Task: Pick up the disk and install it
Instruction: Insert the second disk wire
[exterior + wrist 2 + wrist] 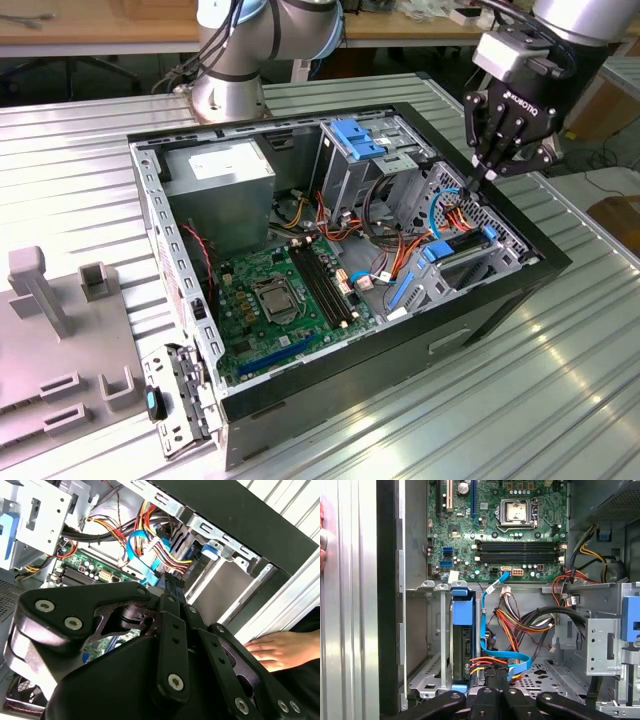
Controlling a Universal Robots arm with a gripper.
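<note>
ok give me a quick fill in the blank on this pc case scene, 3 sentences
1. The end effector hangs over the open computer ____.
2. The disk sits in a carrier coloured ____.
3. In the second wrist view a person's ____ rests on the table beside the case.

Missing words: case; blue; hand

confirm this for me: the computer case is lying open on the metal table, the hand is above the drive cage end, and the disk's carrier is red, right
Not quite: the disk's carrier is blue, not red, as the first wrist view shows. The rest holds: in the exterior view the computer case lies open on the metal table, with the hand above the drive cage end.
</note>
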